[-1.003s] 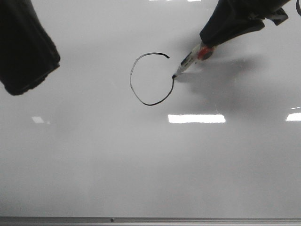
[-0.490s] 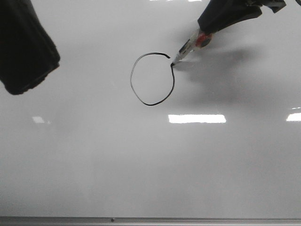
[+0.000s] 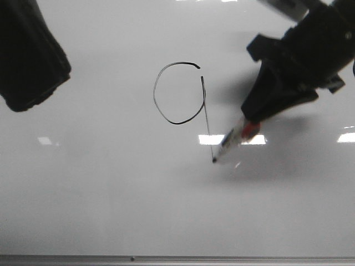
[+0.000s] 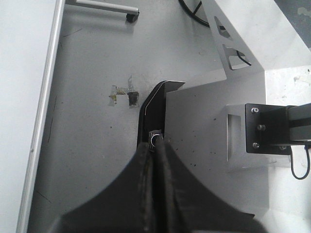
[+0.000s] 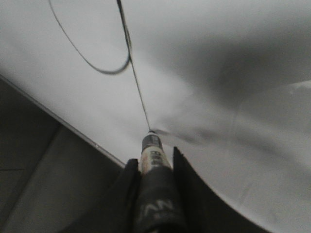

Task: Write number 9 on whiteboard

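Note:
The number 9 [image 3: 207, 119] is a thin black line on the whiteboard [image 3: 111, 194]: a round loop, open at the top, with a long slanted tail. My right gripper [image 3: 250, 121] is shut on a marker [image 3: 233, 139] whose tip touches the board at the tail's lower end. In the right wrist view the gripper [image 5: 153, 162] grips the marker [image 5: 151, 148] at the end of the drawn line [image 5: 140, 92]. My left gripper [image 3: 28, 55] hangs over the board's far left; the left wrist view shows it [image 4: 156, 145] shut and empty.
A thin grey metal strip [image 3: 177, 259] runs along the board's near edge. Bright light reflections [image 3: 232, 139] lie on the board. The left wrist view shows the board's edge [image 4: 39, 121], grey floor and a white metal frame [image 4: 233, 58].
My right gripper has moved toward the near edge with the marker, drawing the tail down from the loop's right side. The left gripper has not moved.

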Robot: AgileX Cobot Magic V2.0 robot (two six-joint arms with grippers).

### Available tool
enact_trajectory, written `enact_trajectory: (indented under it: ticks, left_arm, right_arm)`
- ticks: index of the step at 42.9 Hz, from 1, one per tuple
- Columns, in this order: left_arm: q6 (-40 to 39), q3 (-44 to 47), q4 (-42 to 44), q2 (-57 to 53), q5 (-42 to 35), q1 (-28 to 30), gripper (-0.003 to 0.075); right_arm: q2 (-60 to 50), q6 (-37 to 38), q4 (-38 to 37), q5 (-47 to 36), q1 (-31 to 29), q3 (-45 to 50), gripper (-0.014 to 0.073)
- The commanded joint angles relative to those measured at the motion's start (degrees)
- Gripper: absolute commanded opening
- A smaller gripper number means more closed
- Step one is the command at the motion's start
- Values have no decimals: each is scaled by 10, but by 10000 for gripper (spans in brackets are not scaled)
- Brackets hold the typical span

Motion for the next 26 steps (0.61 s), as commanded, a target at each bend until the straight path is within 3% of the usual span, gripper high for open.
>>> enact_trajectory:
  ticks: [1,6,14,26]
  left_arm:
    - [-1,-17,-29,-14,-11,0,-19]
    - [-1,-17,-29,-14,-12,0,-19]
    - [-1,-17,-29,-14,-30,0,-19]
    - [-1,-18,-67,-14,-83,0,-15]
  right_arm:
    - [-14,-12,7,-63,13,16,-58]
    - [-29,-28,27,-28,32,7,-58]
    - [-99,-109,95,128,51,-40,-58]
    - [-161,-203,97,270,51,-75,-58]
